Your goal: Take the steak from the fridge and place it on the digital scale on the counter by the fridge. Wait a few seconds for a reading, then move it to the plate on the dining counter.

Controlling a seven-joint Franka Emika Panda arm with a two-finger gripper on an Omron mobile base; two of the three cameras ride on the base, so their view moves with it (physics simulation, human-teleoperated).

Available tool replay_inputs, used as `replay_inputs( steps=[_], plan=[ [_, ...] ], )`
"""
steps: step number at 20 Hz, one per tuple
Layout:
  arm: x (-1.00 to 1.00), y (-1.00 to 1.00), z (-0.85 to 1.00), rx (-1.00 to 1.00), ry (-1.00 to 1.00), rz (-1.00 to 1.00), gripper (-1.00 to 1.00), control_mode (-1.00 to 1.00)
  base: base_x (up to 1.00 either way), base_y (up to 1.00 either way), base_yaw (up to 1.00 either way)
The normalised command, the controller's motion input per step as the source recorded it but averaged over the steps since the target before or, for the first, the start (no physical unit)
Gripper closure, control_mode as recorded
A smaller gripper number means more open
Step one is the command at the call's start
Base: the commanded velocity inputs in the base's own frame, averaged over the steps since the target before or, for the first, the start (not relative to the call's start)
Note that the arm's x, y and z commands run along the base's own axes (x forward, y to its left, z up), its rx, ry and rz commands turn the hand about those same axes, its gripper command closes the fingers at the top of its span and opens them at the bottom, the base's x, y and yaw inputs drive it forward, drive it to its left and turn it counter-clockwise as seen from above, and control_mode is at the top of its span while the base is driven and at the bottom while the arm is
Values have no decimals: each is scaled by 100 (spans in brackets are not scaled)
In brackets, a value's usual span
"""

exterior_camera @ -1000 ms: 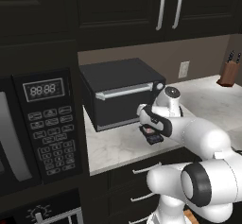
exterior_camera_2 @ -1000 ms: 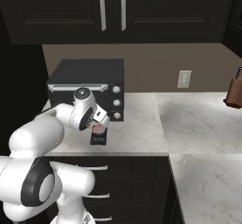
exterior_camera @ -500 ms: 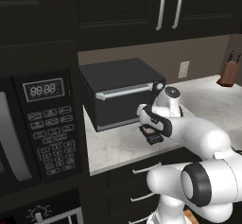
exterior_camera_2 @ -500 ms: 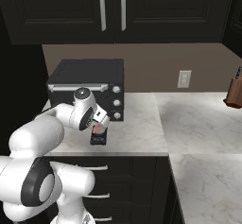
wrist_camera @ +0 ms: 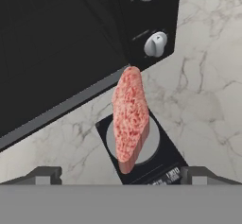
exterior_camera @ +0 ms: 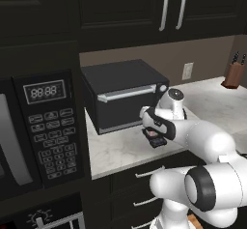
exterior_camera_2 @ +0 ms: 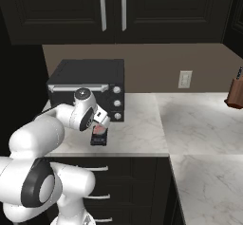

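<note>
The steak [wrist_camera: 130,119] lies on the scale [wrist_camera: 142,152] just near the toaster oven [exterior_camera: 123,95], the gripper [wrist_camera: 120,175] spread wide above it; soft, slick and light, it looks best pinched across its 2 long edges.

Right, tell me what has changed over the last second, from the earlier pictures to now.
Nothing has visibly changed. The steak still lies on the scale in front of the toaster oven, and the gripper still hovers over it, open and holding nothing. The arm and the base cameras have not shifted.
</note>
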Motion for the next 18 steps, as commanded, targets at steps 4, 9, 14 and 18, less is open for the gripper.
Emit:
replay_inputs(
  steps=[4, 9, 14, 18],
  plan=[
    [0, 0, 0, 0, 0, 0, -100, -100, 0, 0, 0],
    [0, 0, 0, 0, 0, 0, -100, -100, 0, 0, 0],
    [0, 0, -11, 0, -4, 0, -100, -100, 0, 0, 0],
    [0, 0, -28, -3, 0, 0, -100, -100, 0, 0, 0]
  ],
)
